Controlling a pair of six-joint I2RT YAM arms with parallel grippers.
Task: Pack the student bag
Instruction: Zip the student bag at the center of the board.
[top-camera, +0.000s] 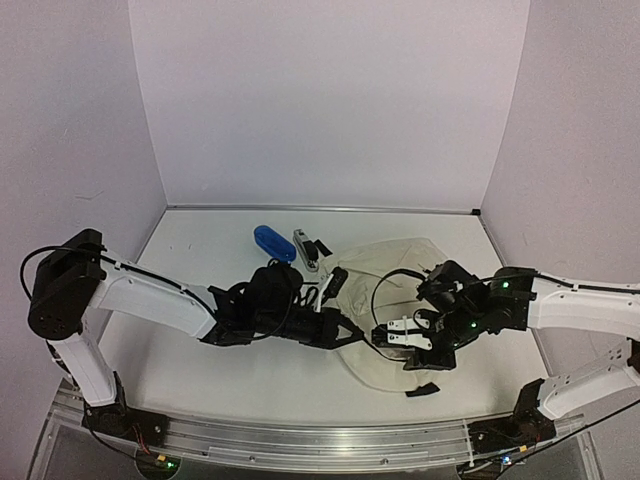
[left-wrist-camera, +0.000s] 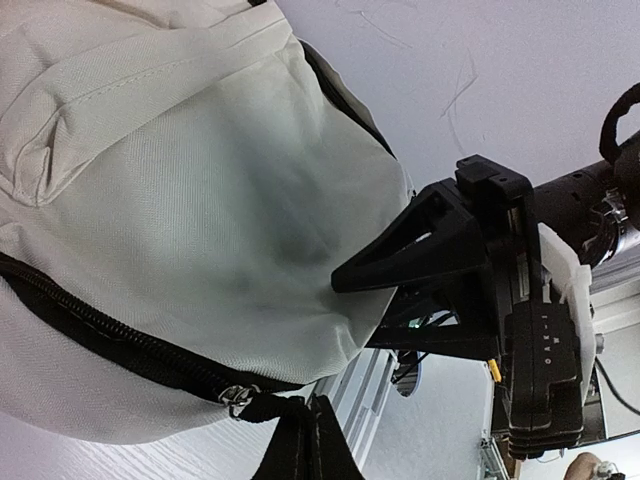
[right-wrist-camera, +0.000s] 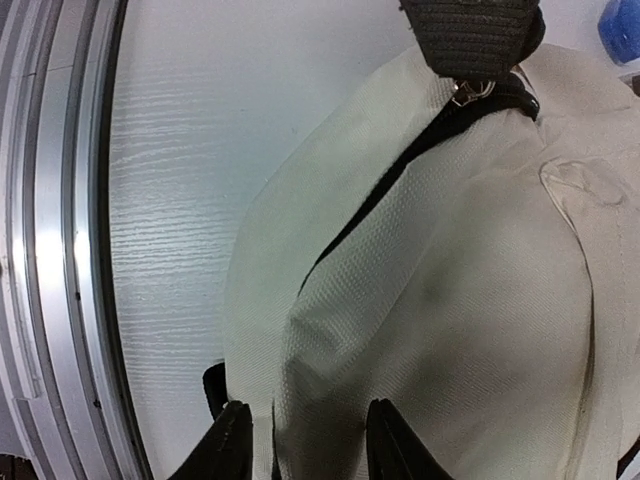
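The student bag (top-camera: 400, 290), cream fabric with black zipper lines, lies flat right of the table's middle. My left gripper (top-camera: 347, 330) is at its near-left edge, shut on the black zipper pull tab (left-wrist-camera: 262, 412) next to the metal slider (left-wrist-camera: 237, 397). My right gripper (top-camera: 392, 340) is over the bag's near edge; its fingers (right-wrist-camera: 226, 447) stand either side of a raised fold of the bag's fabric (right-wrist-camera: 320, 400). The same bag fills the left wrist view (left-wrist-camera: 170, 220), where the right gripper's black finger (left-wrist-camera: 400, 262) presses against it.
A blue oval case (top-camera: 272, 241) and a grey stapler-like item (top-camera: 305, 250) lie behind the left arm; a small black item (top-camera: 335, 280) lies by the bag. A black strap tab (top-camera: 422, 390) sticks out near the metal front rail (top-camera: 320, 440). White walls enclose the table.
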